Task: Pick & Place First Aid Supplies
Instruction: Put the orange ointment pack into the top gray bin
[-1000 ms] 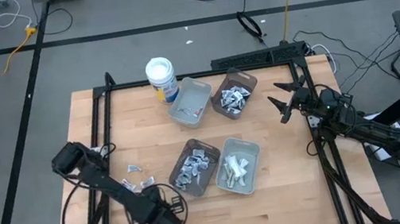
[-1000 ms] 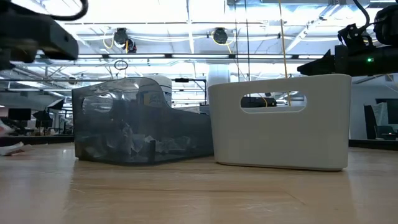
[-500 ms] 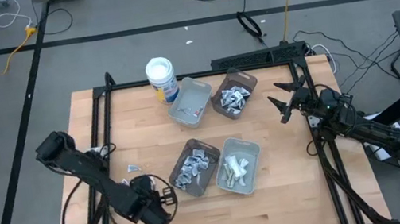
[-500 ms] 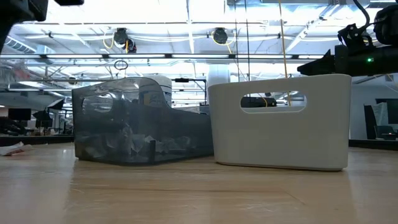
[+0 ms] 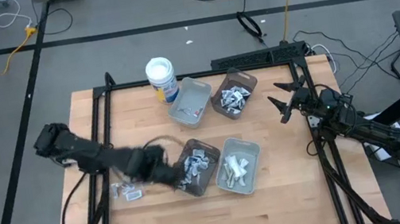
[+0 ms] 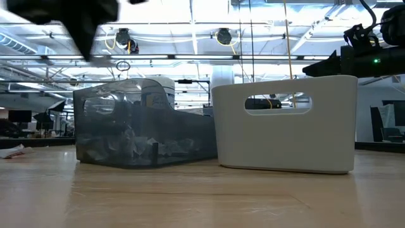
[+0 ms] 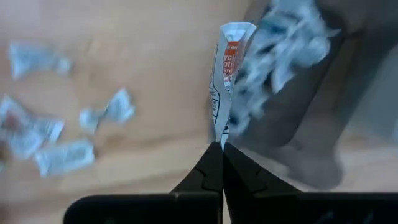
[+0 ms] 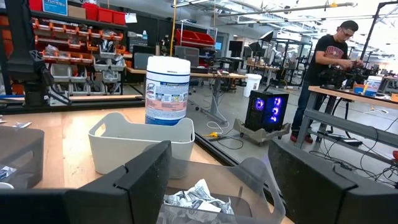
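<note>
My left gripper point(image 7: 221, 150) is shut on a small white packet with red print point(image 7: 226, 68), one of the first aid supplies. It hangs above the table at the left rim of the near brown tray point(image 5: 212, 176), which holds several silvery packets point(image 5: 194, 163). In the high view that gripper point(image 5: 169, 173) is blurred. A few loose packets point(image 5: 127, 190) lie flat on the wood to its left. My right gripper point(image 5: 283, 100) waits open at the table's far right. My left gripper pinches one narrow end of the packet point(image 7: 219, 134) between its two fingertips. The fingers come from above, pointing down. The packet sticks out past the fingertips, seen edge-on, and is lifted clear of the table and the tray.
A grey tray with pale strips point(image 5: 238, 167) stands right of the brown one. A second grey tray point(image 5: 190, 102) and a second brown tray point(image 5: 235, 93) stand farther back, and a white tub with a blue label point(image 5: 162, 78) stands at the far edge. Bare wood lies along the near edge.
My left gripper, shut all the while, has risen from the near edge and swung toward the far side, up to the near brown tray. The loose packets have stayed on the wood.
</note>
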`<state>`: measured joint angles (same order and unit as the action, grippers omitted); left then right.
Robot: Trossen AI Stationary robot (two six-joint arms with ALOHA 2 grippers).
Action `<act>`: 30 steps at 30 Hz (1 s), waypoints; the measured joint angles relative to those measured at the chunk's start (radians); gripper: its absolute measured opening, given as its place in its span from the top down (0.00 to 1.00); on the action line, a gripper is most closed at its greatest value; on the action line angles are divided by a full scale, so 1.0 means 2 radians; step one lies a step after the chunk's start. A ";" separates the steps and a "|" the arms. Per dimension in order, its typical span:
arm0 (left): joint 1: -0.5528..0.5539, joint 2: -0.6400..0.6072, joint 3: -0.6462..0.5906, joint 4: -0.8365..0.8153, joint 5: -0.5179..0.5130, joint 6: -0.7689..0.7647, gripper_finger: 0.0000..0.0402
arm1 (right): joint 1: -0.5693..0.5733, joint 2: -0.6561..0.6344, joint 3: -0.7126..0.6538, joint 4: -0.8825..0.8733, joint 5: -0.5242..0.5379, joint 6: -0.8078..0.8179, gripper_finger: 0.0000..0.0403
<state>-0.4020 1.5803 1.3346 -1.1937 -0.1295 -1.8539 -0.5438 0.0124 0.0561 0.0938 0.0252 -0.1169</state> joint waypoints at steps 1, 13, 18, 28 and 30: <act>0.018 0.001 0.007 -0.001 0.001 0.027 1.00 | 0.000 0.000 0.000 0.000 0.000 0.000 0.35; 0.239 0.009 0.059 -0.004 0.042 0.283 1.00 | 0.000 0.000 0.000 0.000 0.000 0.000 0.35; 0.312 0.048 0.094 -0.011 0.066 0.364 1.00 | 0.000 0.000 0.000 0.000 0.000 0.000 0.35; 0.395 0.172 0.228 -0.017 0.078 0.472 1.00 | 0.000 0.000 0.000 0.000 0.000 0.000 0.35; 0.403 0.196 0.254 -0.018 0.079 0.485 1.00 | 0.000 0.000 0.000 0.000 0.000 0.000 0.35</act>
<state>0.4046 1.9715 1.8424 -1.2298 0.0284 -0.8848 -0.5436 0.0128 0.0561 0.0940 0.0254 -0.1169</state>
